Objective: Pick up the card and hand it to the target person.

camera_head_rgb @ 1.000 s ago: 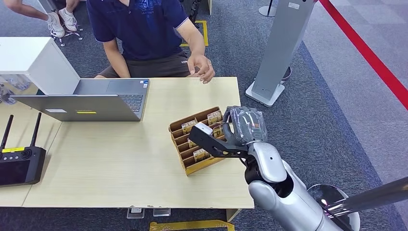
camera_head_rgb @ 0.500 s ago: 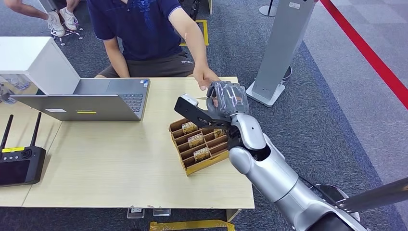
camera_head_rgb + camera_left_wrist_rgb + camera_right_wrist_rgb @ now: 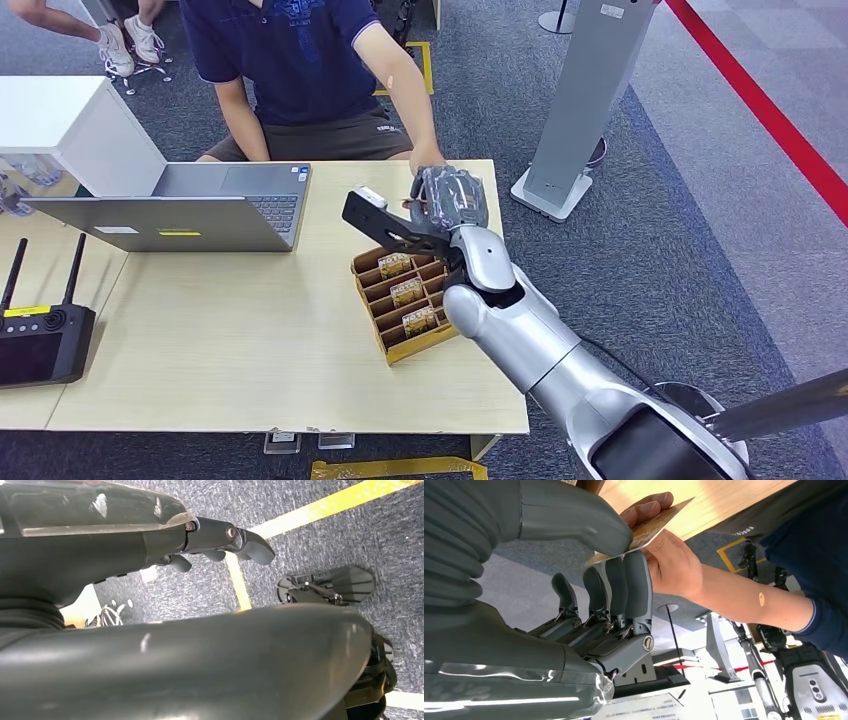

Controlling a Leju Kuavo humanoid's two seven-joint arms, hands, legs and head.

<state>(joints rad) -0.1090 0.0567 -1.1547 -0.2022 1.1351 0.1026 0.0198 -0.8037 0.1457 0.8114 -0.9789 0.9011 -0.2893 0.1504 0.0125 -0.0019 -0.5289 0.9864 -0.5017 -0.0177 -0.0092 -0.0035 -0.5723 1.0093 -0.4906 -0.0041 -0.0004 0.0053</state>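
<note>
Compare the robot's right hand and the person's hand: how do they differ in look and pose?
The right hand is grey and mechanical; the person's hand is bare. The right hand has opened to let go of the card, which only rests against its fingertips at one end; the person's hand takes the other end, coming from the opposite side. Both touch the card.

Bright, even overhead light falls on the bench (image 3: pixel 250 320), with soft, short shadows beside the laptop (image 3: pixel 190 208). White glare streaks the dark, blurred casing in the left wrist view.
</note>
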